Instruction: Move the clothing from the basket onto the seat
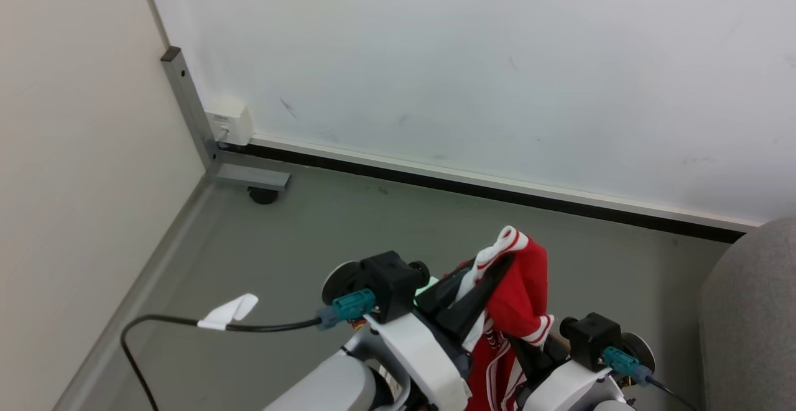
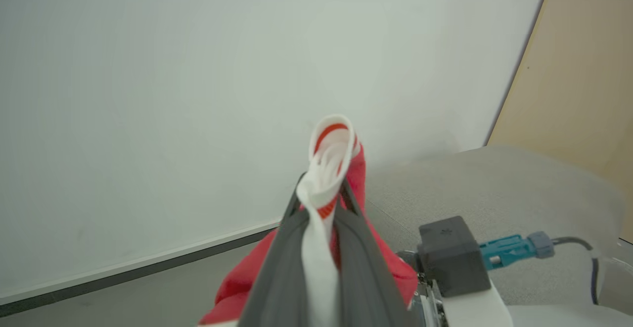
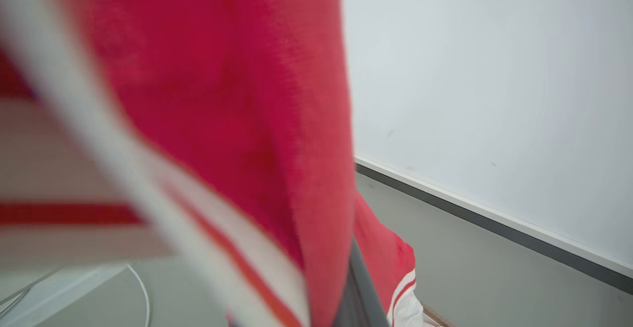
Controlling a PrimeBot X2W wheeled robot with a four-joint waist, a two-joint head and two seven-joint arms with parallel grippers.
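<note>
The clothing (image 1: 519,293), bright red with white striped trim, hangs bunched in the air between my two arms. My left gripper (image 1: 497,268) is shut on a white-trimmed fold of it; in the left wrist view the fold (image 2: 329,159) sticks out past the two dark fingers (image 2: 282,262). My right gripper (image 1: 533,346) sits low beside a striped cuff, shut with the fabric draped over it. In the right wrist view red cloth (image 3: 222,119) covers most of the picture and one dark finger (image 3: 360,287) shows. The grey seat (image 1: 746,311) is at the right edge. The basket is mostly hidden behind the grippers and clothing.
A white wall with a dark baseboard (image 1: 497,190) runs across ahead, above grey floor (image 1: 311,243). A metal post with a white box (image 1: 229,124) stands in the left corner by a beige panel. A black cable with a white tag (image 1: 230,313) loops at lower left.
</note>
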